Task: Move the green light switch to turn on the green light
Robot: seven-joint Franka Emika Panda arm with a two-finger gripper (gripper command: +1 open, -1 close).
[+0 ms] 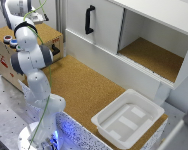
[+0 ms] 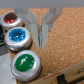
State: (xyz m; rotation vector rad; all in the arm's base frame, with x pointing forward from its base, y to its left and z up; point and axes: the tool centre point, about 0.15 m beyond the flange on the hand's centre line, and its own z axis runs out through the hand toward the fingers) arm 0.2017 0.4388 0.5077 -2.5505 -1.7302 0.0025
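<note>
Cork-topped wooden box (image 1: 44, 33) at the exterior view's left carries three round caps in a row; arm bends over it. Wrist view: small round green cap (image 2: 25, 63) in a silver ring, round blue cap (image 2: 17, 36) next to it, round red cap (image 2: 10, 19) beyond. Translucent two-finger gripper (image 2: 40, 37) hangs above the cork beside the blue cap, fingers slightly parted, grasping nothing. White plastic tray (image 1: 110, 131) sits well apart.

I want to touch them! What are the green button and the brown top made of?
The green light looks like shiny plastic in a silvery, maybe metal, ring: it glints. The box top looks like cork: brown, speckled, matte.
</note>
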